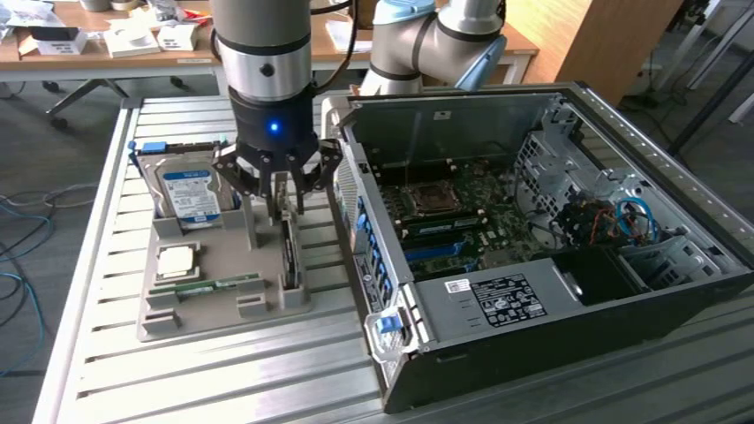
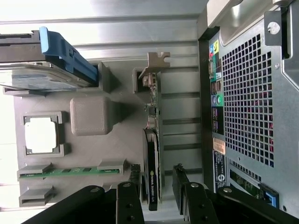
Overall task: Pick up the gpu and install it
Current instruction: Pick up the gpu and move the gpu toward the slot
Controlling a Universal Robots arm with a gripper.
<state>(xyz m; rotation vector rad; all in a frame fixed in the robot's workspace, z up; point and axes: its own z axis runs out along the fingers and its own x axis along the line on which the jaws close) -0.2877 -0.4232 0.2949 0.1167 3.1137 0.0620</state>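
Gripper (image 1: 282, 196) partly open, holding nothing, over the gpu (image 1: 289, 252) standing on edge in the grey tray (image 1: 177, 322). Wrist view: fingers (image 2: 127, 203) flank the card, apart from it. Exterior view: open computer case (image 1: 566, 291) interior.

Noting gripper (image 1: 284, 205), fingers spread apart, hanging just above the gpu (image 1: 289, 256). Seeing the gpu standing on edge in a slot of the grey holder (image 1: 159, 322), on the side nearest the opened computer case (image 1: 659, 291). Also logging in the holder: hard drive (image 1: 189, 196) upright, memory stick (image 1: 219, 285) standing on edge, square chip (image 1: 177, 260) between them. Finding everything sitting on the slatted metal table (image 1: 236, 380).
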